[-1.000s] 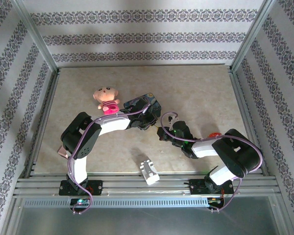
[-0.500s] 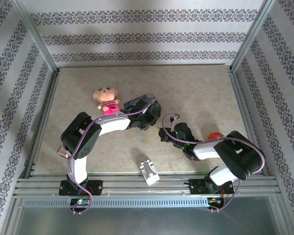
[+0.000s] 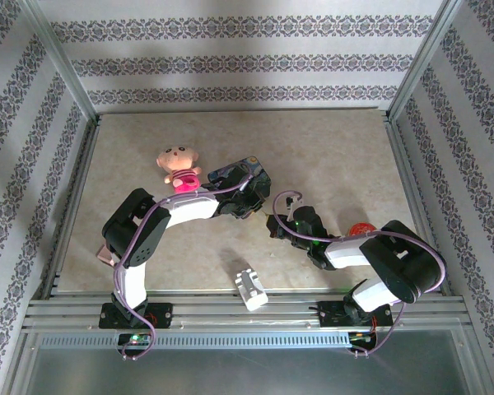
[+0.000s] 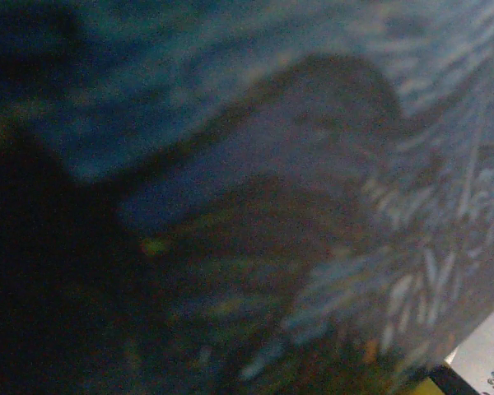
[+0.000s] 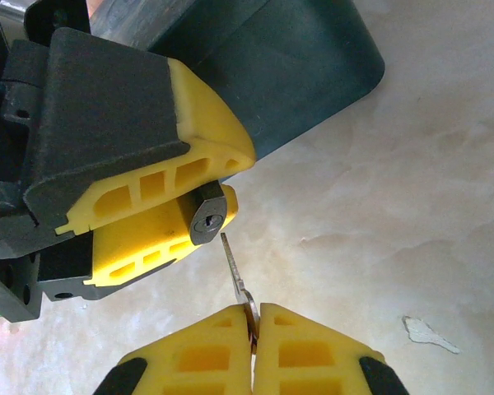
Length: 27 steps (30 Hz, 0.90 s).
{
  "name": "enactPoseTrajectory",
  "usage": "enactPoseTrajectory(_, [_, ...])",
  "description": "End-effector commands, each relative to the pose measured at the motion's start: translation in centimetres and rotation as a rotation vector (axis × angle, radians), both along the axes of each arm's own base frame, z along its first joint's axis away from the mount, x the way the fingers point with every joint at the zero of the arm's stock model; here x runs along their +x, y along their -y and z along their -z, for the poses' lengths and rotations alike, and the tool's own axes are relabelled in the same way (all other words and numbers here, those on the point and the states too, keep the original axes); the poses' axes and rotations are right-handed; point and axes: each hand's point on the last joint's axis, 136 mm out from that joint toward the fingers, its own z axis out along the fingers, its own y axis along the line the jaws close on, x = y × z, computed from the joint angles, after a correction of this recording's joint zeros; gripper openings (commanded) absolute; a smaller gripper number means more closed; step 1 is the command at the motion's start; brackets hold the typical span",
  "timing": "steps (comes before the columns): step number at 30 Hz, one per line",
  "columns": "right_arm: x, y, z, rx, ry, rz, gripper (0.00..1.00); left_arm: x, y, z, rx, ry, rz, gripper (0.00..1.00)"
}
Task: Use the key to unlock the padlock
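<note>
Right gripper with key at padlock

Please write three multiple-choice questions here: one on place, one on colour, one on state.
1. Where is the small dark grey metal padlock? A on the table; B held by the left tool; C in a tin.
2. What colour are the plush doll's clothes? A green; B pink; C black.
3. The thin silvery metal key is: A pinched in the shut right tool, outside the keyhole; B fully inserted; C lying loose.
Answers: B, its yellow fingers flank it; B, pink torso; A, tip just below keyhole.
</note>
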Motion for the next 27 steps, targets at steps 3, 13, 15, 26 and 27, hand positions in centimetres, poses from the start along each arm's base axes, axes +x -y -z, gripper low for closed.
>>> enactPoseTrajectory(3, [0.1, -0.3, -0.9, 0.02, 0.035, -0.004, 0.0, -0.8, 0.7, 0.7, -0.053, -0.078, -0.015, 0.0])
enactPoseTrajectory(13, [0.6, -0.8, -1.2, 0.022, 0.048, -0.007, 0.0, -0.7, 0.9, 0.7, -0.059, -0.079, -0.008, 0.0])
enactPoseTrajectory(15, [0.7, -0.9, -1.1, 0.022, 0.044, -0.01, 0.0, -0.9, 0.9, 0.8, -0.055, -0.082, -0.006, 0.0])
enactPoseTrajectory(26, [0.9, -1.4, -1.2, 0.034, 0.048, -0.024, 0.0, -0.9, 1.3, 1.0, -0.065, -0.087, 0.001, 0.0])
enactPoseTrajectory(27, [0.9, -1.4, -1.3, 0.035, 0.051, -0.025, 0.0, -0.9, 1.3, 1.0, -0.064, -0.088, 0.001, 0.0])
